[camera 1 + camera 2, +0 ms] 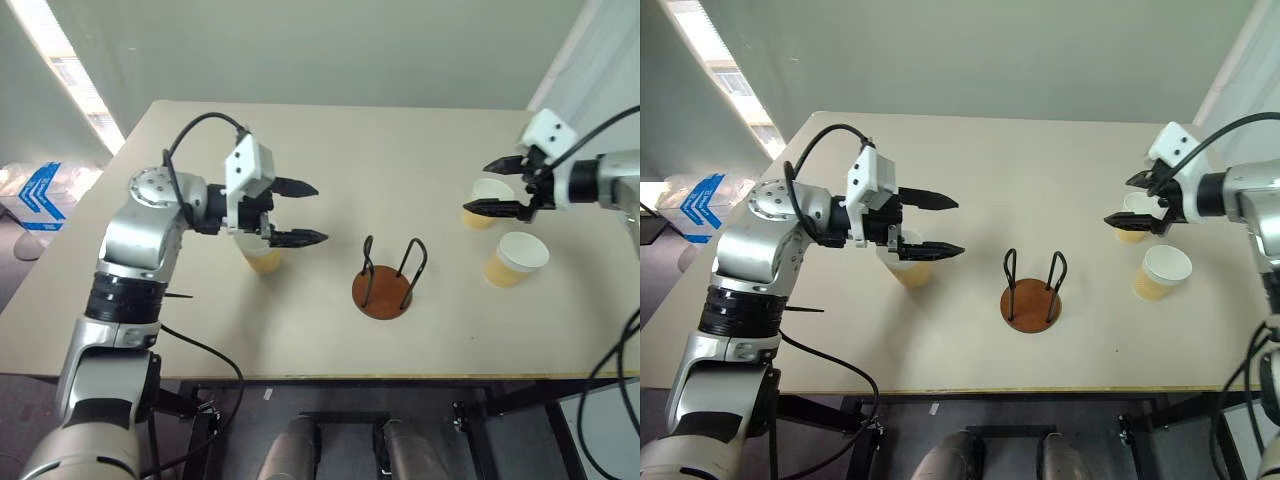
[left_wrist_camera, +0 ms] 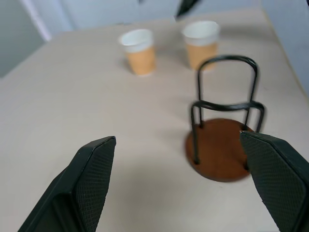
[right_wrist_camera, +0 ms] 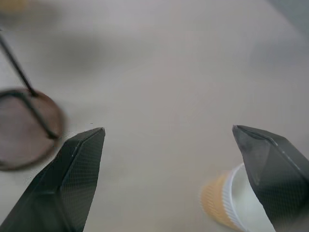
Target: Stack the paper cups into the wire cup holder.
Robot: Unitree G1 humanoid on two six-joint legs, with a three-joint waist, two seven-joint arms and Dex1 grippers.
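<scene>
The cup (image 1: 908, 262) on the robot's left is half hidden: the left tool (image 1: 940, 226) hangs above it with its fingers spread wide and empty, and the lower finger covers most of the rim, so only the tan wall and a slice of white lip show. The cup stands upright on the beige worktop (image 1: 1040, 170), mouth up, long axis vertical.

The wire cup holder (image 1: 1031, 295) stands upright near the middle of the worktop, at about 3 o'clock from that cup and well apart from it. Its reddish-brown disc lies flat, its black wire loops rise straight up, and nothing is in it.

Two more cups stand at the right side of the worktop, both upright with mouths up. The farther cup (image 1: 1131, 219) sits at about 2 o'clock from the holder, partly covered by the right tool (image 1: 1132, 200), whose fingers are also spread wide and grip nothing; whether a finger touches that cup cannot be told. The nearer cup (image 1: 1161, 273) stands in full view at about 3 o'clock from the holder, just beside the farther one. In the right wrist view a cup is cut off at the frame edge behind one finger.
</scene>
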